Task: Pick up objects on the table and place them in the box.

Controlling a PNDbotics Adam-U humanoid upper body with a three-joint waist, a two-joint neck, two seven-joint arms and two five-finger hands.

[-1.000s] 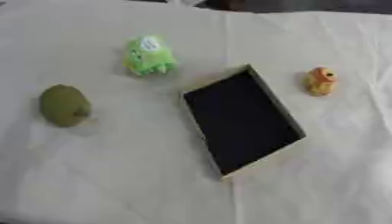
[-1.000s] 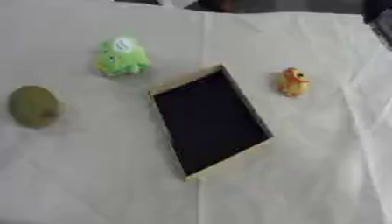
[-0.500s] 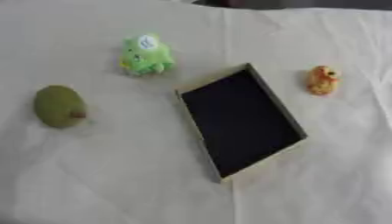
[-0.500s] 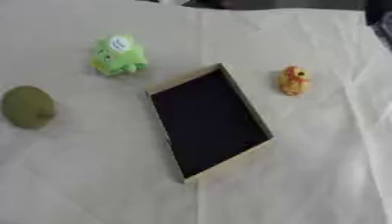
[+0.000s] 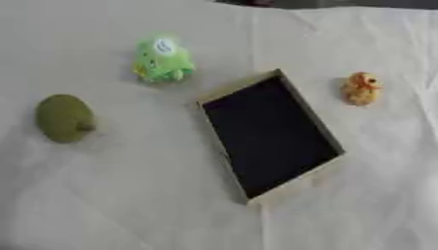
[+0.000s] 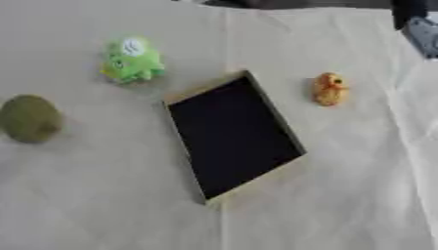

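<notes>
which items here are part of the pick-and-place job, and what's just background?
Job items:
- box, dark inside, nothing in it
- bright green toy, on the cloth left of the box
- olive green rounded object, far left
- small orange toy, right of the box

Just lying about:
- white tablecloth
- dark object at the top right corner, cannot tell what it is

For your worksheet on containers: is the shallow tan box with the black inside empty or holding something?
Empty. The shallow tan box shows only its plain black floor; the green toy, olive fruit and orange toy lie outside.
</notes>
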